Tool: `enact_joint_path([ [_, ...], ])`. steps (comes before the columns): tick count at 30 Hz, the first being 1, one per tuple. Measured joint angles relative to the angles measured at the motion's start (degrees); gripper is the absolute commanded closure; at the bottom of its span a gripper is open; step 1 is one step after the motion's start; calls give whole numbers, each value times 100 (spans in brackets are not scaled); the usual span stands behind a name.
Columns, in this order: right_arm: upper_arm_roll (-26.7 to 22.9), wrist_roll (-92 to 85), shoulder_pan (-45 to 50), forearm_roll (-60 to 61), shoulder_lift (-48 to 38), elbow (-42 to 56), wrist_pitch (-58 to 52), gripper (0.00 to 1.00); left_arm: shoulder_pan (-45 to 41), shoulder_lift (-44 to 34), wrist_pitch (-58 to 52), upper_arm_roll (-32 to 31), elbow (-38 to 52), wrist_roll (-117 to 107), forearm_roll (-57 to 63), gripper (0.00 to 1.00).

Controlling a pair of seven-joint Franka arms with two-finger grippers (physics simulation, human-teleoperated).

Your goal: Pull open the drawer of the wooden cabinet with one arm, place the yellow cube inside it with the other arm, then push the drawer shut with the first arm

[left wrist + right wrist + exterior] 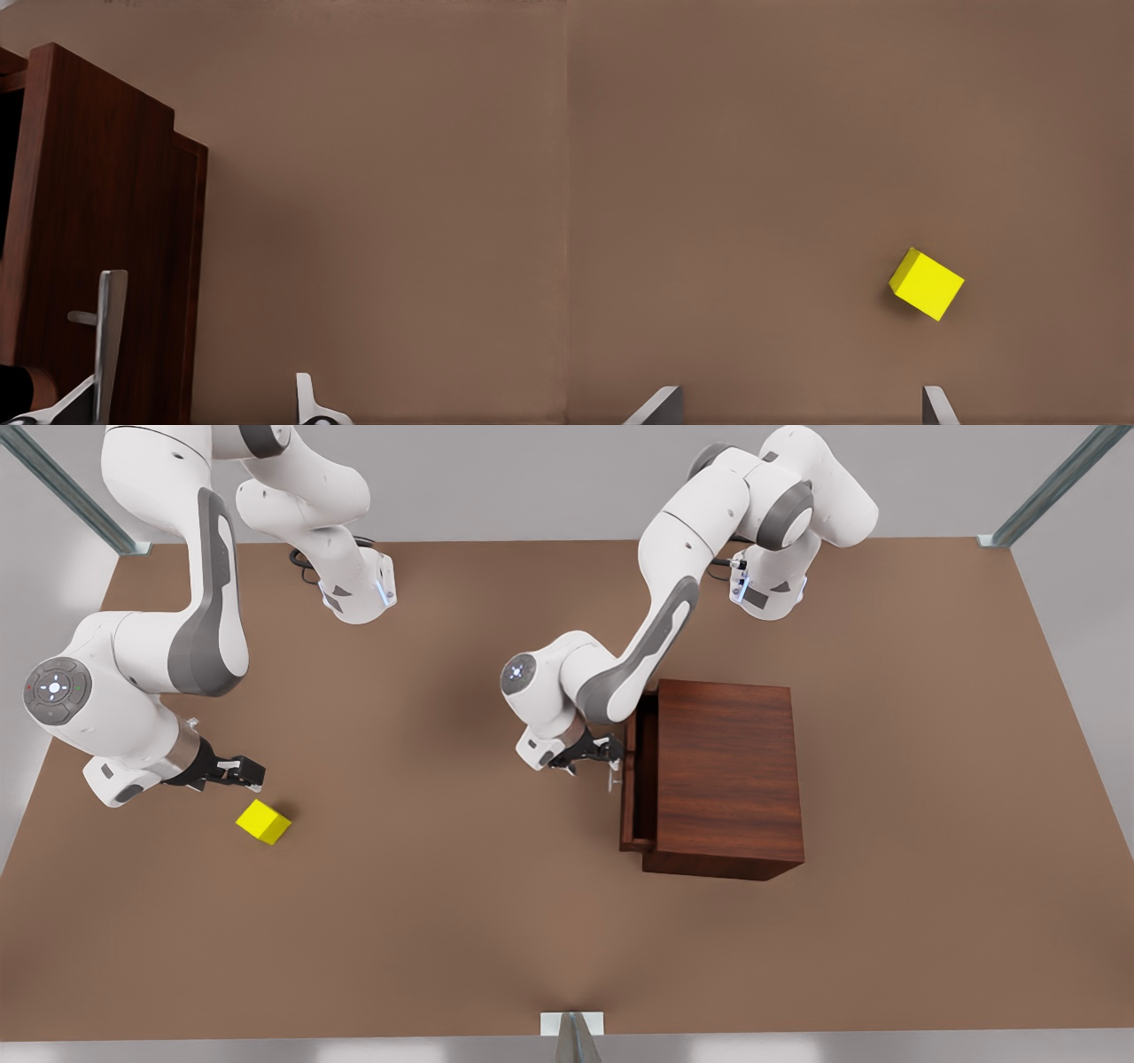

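Note:
The wooden cabinet (726, 771) stands right of the table's middle in the front view. Its drawer (630, 802) is slid out a short way toward the front view's left, showing a dark gap behind the front panel (97, 177). My left gripper (611, 756) (195, 394) is open at the silver bar handle (614, 780) (111, 328), which lies just inside one fingertip (84, 397). The yellow cube (263, 821) (926, 283) rests on the table at the front view's left. My right gripper (249, 772) (797, 400) hovers open just above and beside it, holding nothing.
The brown table (461, 921) stretches bare between the cube and the cabinet. Both arm bases (354, 593) (766, 593) sit along the far edge. Metal frame posts (571, 1036) stand at the table's corners and at its near edge.

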Motion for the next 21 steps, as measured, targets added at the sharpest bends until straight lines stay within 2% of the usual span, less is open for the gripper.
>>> enact_joint_path([
  [21, 0, -10, 0, 0, 0, 0, 0, 0, -130, 219, 90, -15, 377, 134, -12, 0],
])
